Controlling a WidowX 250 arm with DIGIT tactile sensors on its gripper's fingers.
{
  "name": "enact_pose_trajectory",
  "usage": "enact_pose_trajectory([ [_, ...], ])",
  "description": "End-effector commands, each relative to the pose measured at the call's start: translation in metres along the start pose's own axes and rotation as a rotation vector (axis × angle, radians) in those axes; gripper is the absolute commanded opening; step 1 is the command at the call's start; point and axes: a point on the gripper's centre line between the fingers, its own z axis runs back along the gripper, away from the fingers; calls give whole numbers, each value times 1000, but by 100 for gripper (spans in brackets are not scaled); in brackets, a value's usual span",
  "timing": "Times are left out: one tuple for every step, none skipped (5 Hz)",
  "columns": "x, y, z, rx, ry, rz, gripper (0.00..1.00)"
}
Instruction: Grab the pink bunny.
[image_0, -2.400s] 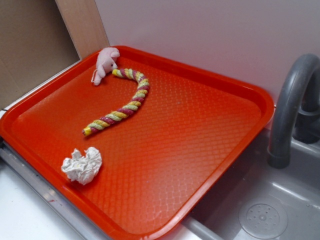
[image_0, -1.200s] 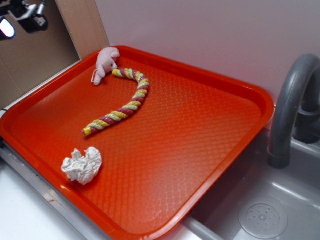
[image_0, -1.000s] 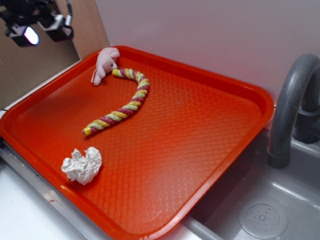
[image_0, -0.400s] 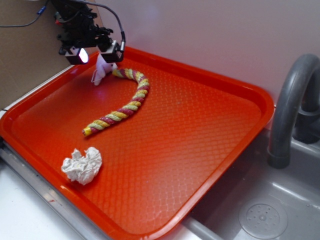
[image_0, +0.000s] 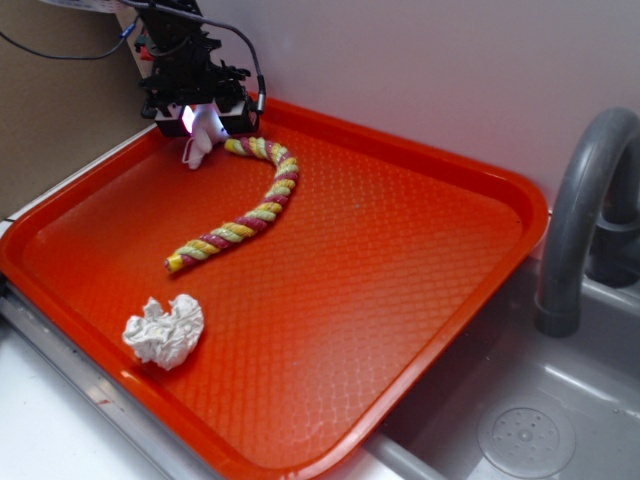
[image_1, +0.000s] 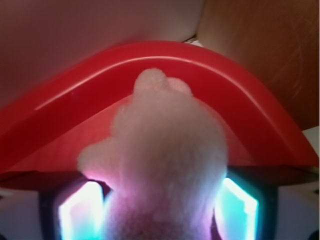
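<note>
Straddling the pink bunny (image_0: 200, 140) in the tray's (image_0: 90, 215) far left corner, the gripper (image_0: 203, 118) is hovering with jaws open, one lit finger (image_1: 80, 212) on each flank; to grab well, it should be descending centred, closing gently, avoiding the twisted rope (image_0: 245, 215) lying rightward; the paper ball (image_0: 165, 330) is lying well apart.

Fuzzy plush pink bunny (image_1: 165, 155) on a glossy, waffle-textured plastic tray (image_0: 400, 300); crumpled paper ball (image_0: 164, 331), twisted fibrous rope (image_0: 245, 218)
</note>
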Motion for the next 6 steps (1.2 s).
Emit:
enact_pose_trajectory([
  [-4, -1, 43, -74, 35, -70, 0],
  [-23, -2, 92, 51, 41, -123, 0],
  [-41, -1, 133, 20, 71, -216, 0],
  [-66, 2, 179, -58, 47, -378, 0],
  [-76, 8, 215, -133, 33, -430, 0],
  [-78, 20, 256, -212, -12, -437, 0],
])
